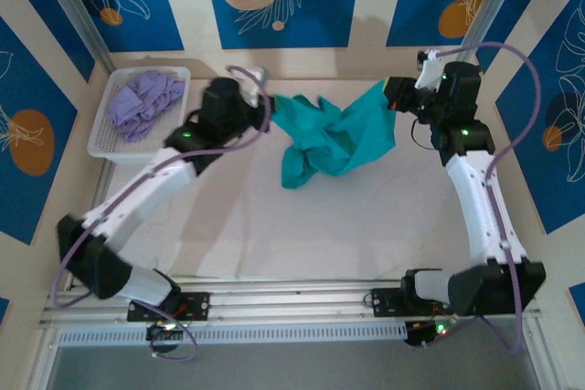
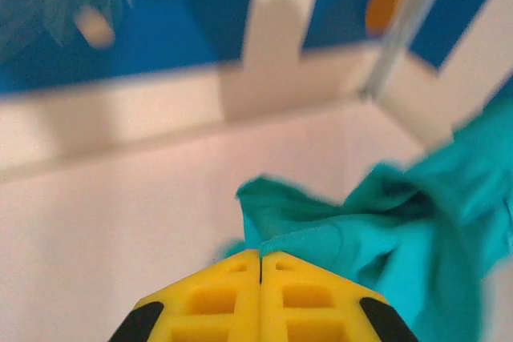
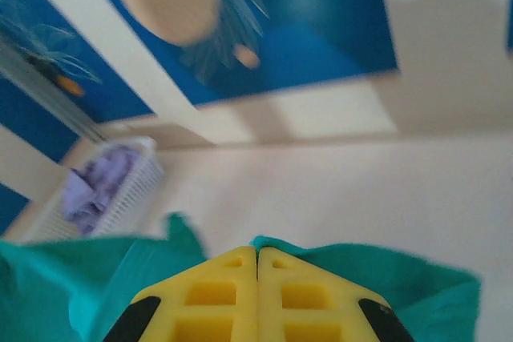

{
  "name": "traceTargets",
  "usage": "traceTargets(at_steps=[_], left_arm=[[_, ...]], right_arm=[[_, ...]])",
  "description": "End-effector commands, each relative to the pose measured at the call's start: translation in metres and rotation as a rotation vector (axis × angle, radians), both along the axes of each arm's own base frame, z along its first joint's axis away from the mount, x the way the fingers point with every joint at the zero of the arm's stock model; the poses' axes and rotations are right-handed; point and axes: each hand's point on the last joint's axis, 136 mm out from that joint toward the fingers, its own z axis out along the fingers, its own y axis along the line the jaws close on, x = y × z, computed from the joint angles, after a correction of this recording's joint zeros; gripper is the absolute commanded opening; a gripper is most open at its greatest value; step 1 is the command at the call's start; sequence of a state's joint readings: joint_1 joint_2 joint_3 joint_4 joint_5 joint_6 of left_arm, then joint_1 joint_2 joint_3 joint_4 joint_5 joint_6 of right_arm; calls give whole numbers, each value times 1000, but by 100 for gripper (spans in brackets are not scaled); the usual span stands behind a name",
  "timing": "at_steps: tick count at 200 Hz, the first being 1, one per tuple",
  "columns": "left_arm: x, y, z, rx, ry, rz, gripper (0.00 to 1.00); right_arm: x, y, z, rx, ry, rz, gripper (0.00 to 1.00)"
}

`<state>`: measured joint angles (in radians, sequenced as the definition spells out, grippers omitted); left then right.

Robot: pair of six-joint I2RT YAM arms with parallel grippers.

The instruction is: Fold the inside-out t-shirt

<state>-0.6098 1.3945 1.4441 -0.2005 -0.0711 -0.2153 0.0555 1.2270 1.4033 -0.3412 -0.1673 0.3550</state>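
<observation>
1. Top external view: the inside-out t-shirt (image 1: pixel 334 134) is strung between the two arms over the far half of the table (image 1: pixel 274 226).
   - Its long axis runs left to right.
   - The left gripper (image 1: pixel 266 96) holds one end and the right gripper (image 1: pixel 390 94) holds the other, so neither arm is nearer.
   - The cloth between them is not taut. It sags in a crumpled teal bunch, and a loose tail droops towards the near left.
   - I judge the coming move depends on that slack: the ends must be drawn apart along this axis before the shirt can lie flat.
   - A white mesh basket (image 1: pixel 99 145) with a lavender garment (image 1: pixel 144 102) in it sits well apart at the far left.

2. Left wrist view: the left gripper (image 2: pixel 260 258) has its yellow ribbed jaws pressed together with no gap.
   - A thin edge of the t-shirt (image 2: pixel 385 222) is pinched at the tips.
   - The rest of the shirt spills away to the right in soft matte folds, as limp cotton would.

3. Right wrist view: the right gripper (image 3: pixel 256 252) is likewise clamped tight on the t-shirt (image 3: pixel 80 286).
   - The cloth spreads to both sides of the jaws, more of it to the left.
   - The basket (image 3: pixel 136 190) and its lavender garment (image 3: pixel 96 186) lie beyond, on the left.
</observation>
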Motion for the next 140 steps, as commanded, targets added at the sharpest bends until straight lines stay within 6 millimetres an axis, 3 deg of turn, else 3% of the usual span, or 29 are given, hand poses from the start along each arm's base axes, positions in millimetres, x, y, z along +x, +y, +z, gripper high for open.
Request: traceTargets(at_steps=[1, 30, 58, 91, 115, 140], left_arm=[[-17, 24, 64, 27, -150, 53, 0], [-29, 48, 120, 51, -260, 117, 0], [-31, 87, 150, 47, -321, 245, 0], [-22, 126, 141, 50, -279, 352, 0], [-17, 130, 131, 54, -255, 357, 0], [-8, 120, 118, 55, -219, 320, 0]], right_arm=[[-28, 19, 72, -59, -210, 35, 0], [-53, 41, 118, -119, -336, 67, 0], [-57, 37, 128, -154, -364, 19, 0], [-44, 15, 110, -199, -298, -112, 0], [-33, 8, 97, -231, -255, -160, 0], [-19, 0, 84, -265, -213, -191, 0]])
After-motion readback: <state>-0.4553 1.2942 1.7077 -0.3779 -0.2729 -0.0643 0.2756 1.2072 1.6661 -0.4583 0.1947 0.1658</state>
